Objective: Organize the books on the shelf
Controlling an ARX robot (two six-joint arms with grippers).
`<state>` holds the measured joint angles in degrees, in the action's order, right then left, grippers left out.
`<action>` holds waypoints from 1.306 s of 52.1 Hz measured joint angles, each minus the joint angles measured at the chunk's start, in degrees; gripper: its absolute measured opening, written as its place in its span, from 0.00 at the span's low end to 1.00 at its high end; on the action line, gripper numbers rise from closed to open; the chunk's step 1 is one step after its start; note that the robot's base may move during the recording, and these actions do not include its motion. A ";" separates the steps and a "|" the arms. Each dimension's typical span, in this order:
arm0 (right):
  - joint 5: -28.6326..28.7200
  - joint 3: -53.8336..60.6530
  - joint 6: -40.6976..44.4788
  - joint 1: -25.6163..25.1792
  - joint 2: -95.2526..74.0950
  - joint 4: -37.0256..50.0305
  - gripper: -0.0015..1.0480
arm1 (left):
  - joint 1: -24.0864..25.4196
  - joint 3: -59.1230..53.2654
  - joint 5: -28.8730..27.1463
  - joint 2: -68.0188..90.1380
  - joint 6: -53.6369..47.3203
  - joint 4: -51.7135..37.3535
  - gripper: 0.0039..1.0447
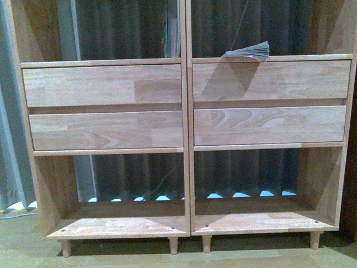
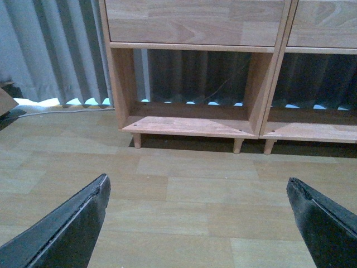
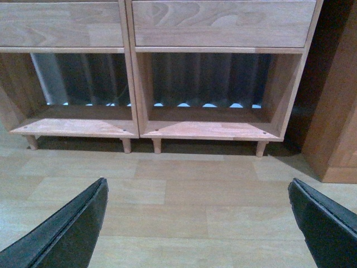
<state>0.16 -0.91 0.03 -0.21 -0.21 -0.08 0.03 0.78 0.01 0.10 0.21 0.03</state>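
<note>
Matt pale-wood shelf (image 1: pixel 103 86), paper books (image 1: pixel 249 53)

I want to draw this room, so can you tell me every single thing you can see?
shelf: one double unit, light wood, standing on the floor
drawers: four, light wood, two stacked in each half
books: one, greyish-white, lying flat above the right drawers, some upright above the left drawers
curtain: grey, behind the shelf
floor: pale wood planks
cabinet: one, darker wood, beside the shelf's right end
left fingers: two, black, apart, above the floor
right fingers: two, black, apart, above the floor
</note>
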 joint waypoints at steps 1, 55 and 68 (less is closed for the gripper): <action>-0.04 0.00 0.00 0.00 0.00 0.02 0.93 | 0.00 0.00 -0.04 0.00 0.00 0.00 0.93; 0.00 0.00 0.00 0.00 0.00 0.02 0.93 | 0.00 0.00 0.00 0.00 0.00 0.00 0.93; 0.02 0.00 0.00 0.00 0.00 0.00 0.93 | 0.00 0.00 -0.02 0.00 0.00 0.00 0.93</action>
<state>0.19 -0.91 0.03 -0.21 -0.21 -0.08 0.03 0.78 -0.01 0.10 0.21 0.03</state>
